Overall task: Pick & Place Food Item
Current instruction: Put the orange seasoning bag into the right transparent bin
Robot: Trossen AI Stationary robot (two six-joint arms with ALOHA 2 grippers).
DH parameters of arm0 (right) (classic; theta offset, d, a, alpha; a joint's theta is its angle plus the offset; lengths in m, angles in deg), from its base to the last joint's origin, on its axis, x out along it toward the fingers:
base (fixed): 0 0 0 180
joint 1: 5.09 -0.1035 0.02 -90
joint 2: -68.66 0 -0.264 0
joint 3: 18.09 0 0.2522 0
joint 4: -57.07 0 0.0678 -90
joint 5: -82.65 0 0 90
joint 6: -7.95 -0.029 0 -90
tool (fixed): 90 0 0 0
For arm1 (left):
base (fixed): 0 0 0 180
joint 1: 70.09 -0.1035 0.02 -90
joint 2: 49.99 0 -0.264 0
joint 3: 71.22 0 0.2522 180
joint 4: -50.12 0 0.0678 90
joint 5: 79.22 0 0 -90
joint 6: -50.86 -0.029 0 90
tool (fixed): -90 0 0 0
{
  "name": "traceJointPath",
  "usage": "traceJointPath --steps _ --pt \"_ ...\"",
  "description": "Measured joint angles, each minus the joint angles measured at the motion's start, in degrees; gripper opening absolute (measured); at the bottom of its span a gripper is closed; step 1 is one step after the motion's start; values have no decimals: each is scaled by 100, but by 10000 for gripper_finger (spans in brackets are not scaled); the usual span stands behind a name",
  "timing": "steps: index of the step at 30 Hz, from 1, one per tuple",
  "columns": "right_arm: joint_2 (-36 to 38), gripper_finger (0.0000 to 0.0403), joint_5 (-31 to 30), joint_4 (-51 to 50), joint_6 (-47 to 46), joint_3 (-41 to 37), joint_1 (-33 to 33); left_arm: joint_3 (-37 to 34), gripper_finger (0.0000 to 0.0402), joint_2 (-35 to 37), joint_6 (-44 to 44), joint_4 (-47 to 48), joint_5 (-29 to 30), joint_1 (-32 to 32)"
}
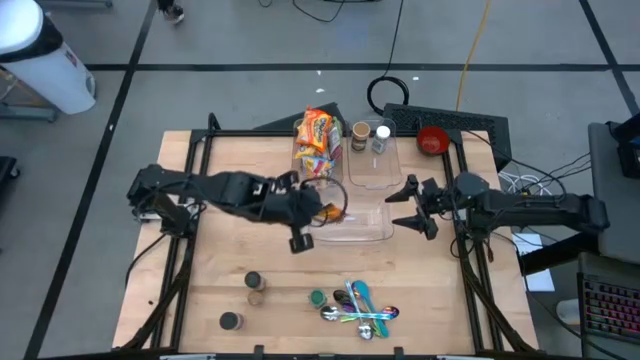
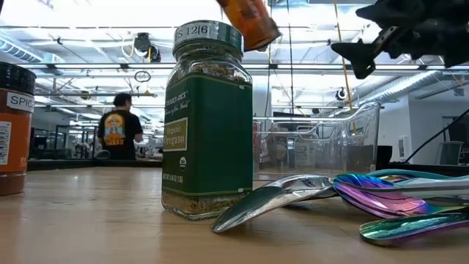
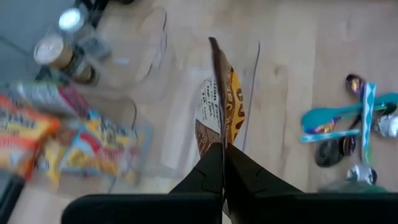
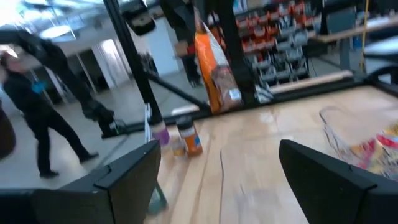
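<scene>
The oregano jar (image 2: 207, 121) stands near the bench's front edge, with iridescent spoons (image 2: 344, 198) lying beside it and three more spice jars (image 1: 256, 287) farther along that edge. These items play no part in the step in hand.

At mid-bench the left hand (image 3: 222, 163) is clamped together on the top edge of an orange-and-brown snack packet (image 3: 222, 102), which hangs lifted clear of the bench (image 1: 230, 170), above the near rim of an empty clear tray (image 1: 352, 222). The right hand (image 1: 412, 205) waits at the tray's far side with its fingers (image 4: 127, 171) spread apart and nothing between them.

Judged from this layout, the step is a handover from the left hand to the right. The packet hangs from a thin pinch and will swing; the move should be slow, and the right hand should take hold of the packet before the left releases it.

A second clear container (image 1: 373, 160) behind the tray holds small jars, and a bin of bright snack bags (image 1: 318, 135) stands just beside it. Open wood lies to the left arm's side. A person (image 2: 119, 125) stands in the room well beyond the bench.
</scene>
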Motion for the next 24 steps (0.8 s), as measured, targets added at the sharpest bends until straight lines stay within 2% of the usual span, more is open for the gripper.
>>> traceJointPath --steps 2,5,15,24 --pt "-275 318 -1 708 -57 -153 0 -2 2 -65 -287 -201 -191 -183" --pt "-638 318 -12 1168 -63 -171 -2 -11 2 -191 -628 -279 -379 -386" --pt "-1696 318 -108 1206 9 679 2 -11 1 -620 -1595 -658 -829 -705" --pt "-2751 318 11 1239 334 1240 -157 -11 1 -749 -1868 -906 -993 -791"
